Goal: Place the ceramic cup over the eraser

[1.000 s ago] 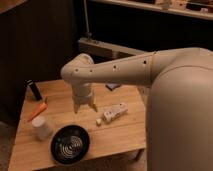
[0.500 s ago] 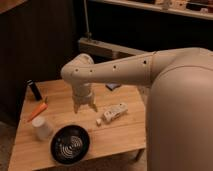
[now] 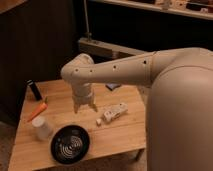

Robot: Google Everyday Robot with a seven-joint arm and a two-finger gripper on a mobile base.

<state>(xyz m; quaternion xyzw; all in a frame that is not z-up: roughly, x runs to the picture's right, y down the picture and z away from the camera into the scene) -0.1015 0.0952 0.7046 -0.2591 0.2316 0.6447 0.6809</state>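
The off-white ceramic cup [image 3: 42, 128] stands on the wooden table [image 3: 125, 132] at the front left, beside the black bowl. The black eraser [image 3: 34, 90] lies at the table's far left corner, with a pale mark at its far end. My gripper [image 3: 85, 106] hangs fingers-down over the middle of the table, to the right of the cup and well clear of it. It holds nothing that I can see. The arm stretches in from the right.
A black ridged bowl [image 3: 70, 144] sits at the front edge. An orange carrot-like stick [image 3: 38, 111] lies between the eraser and the cup. A white power-strip-like block [image 3: 113, 113] lies right of the gripper. Dark cabinets stand behind the table.
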